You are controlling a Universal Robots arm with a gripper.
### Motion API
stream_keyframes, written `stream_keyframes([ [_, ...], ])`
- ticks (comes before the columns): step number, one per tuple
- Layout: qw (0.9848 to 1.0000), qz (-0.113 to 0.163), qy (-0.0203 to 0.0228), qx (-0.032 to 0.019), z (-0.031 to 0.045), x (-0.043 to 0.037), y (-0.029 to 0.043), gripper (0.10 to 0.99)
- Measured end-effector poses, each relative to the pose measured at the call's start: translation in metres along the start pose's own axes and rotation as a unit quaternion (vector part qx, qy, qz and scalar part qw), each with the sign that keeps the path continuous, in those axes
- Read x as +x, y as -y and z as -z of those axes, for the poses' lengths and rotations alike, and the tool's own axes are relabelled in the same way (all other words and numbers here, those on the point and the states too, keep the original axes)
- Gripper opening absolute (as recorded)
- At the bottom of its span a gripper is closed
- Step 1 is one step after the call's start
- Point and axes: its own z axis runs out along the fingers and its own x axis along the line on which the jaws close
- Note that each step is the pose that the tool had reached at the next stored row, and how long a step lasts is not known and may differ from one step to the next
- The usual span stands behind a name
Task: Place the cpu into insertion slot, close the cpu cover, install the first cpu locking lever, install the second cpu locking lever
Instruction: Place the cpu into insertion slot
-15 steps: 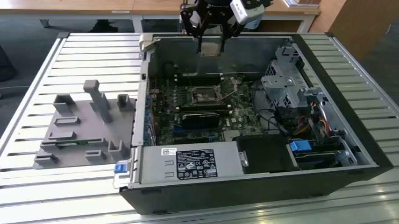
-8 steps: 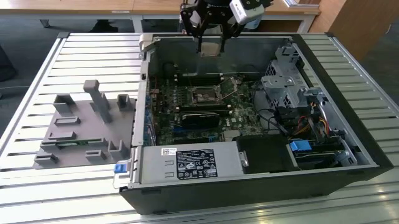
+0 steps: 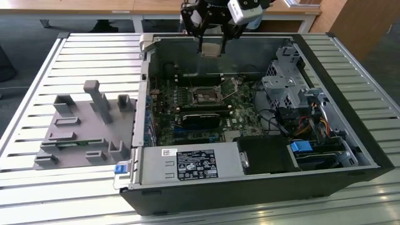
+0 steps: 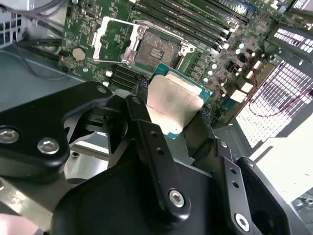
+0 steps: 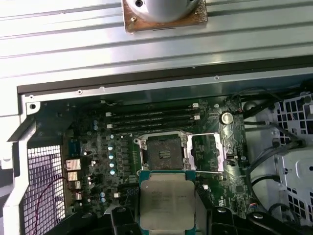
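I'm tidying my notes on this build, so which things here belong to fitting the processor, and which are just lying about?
Part of the job: chip, held in the gripper; empty socket; cover frame, flipped open beside it.
Just there: memory sticks; power supply box; grey holder tray, at the exterior view's left.

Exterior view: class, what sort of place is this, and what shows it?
Likely a robotics lab: an open computer case lies on a slatted metal bench, the gripper holds the cpu above it, wooden desks stand behind.
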Motion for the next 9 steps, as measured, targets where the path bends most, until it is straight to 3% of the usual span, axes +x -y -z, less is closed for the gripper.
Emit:
stream_keyframes([
  [9, 0.9983, -0.058, 0.0048, 0.0013, -0.0003, 0.0, -0.0001, 0.541],
])
